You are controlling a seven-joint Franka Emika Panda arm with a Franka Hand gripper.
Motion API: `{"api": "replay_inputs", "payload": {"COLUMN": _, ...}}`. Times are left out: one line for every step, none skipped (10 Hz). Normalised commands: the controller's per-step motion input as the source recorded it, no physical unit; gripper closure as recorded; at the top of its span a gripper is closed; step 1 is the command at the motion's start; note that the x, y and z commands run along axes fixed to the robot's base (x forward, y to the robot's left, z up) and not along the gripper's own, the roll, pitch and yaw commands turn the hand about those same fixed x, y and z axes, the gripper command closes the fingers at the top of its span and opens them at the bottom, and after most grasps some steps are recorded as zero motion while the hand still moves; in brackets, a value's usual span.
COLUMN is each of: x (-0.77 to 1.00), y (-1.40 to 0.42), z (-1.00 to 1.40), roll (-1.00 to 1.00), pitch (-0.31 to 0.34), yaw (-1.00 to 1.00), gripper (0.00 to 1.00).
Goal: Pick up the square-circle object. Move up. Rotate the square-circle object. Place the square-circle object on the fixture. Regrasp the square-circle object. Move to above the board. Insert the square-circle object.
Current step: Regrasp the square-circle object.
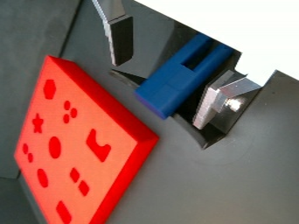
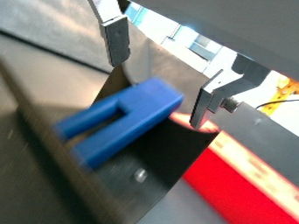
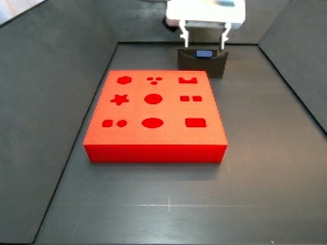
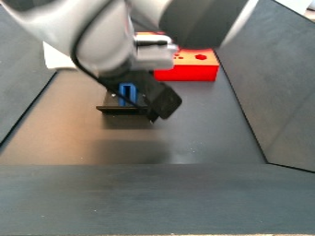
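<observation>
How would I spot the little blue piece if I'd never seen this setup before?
Start at the big red board in the middle of the dark floor, then look past one short end to the small dark fixture. The blue piece rests on that fixture, between the open fingers of the gripper. It is the only blue thing there, a small block ending in two short prongs.

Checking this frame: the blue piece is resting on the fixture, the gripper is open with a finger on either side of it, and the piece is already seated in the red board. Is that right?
Not quite. The blue piece is not in the board; it lies on the fixture, apart from the board, as both wrist views show. The rest holds: the gripper is open, its fingers on either side of the piece.
</observation>
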Motion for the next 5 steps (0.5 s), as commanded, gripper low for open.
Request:
{"api": "replay_inputs", "payload": {"x": -0.02, "y": 0.01, "z": 1.0, "roll": 0.05, "pitch": 0.005, "yaw": -0.08, "gripper": 0.0}}
{"api": "replay_inputs", "payload": {"x": -0.03, "y": 0.01, "z": 0.99, "roll": 0.05, "pitch": 0.002, "yaw": -0.06, "gripper": 0.0}}
{"api": "replay_inputs", "payload": {"x": -0.02, "y": 0.0, "z": 0.76, "roll": 0.05, "pitch": -0.004, "yaw": -0.04, "gripper": 0.0}}
{"api": "replay_inputs", "payload": {"x": -0.03, "y": 0.0, "z": 0.59, "roll": 0.04, "pitch": -0.004, "yaw": -0.02, "gripper": 0.0}}
{"api": "replay_inputs", "payload": {"x": -0.03, "y": 0.0, "z": 0.35, "roll": 0.05, "pitch": 0.002, "yaw": -0.01, "gripper": 0.0}}
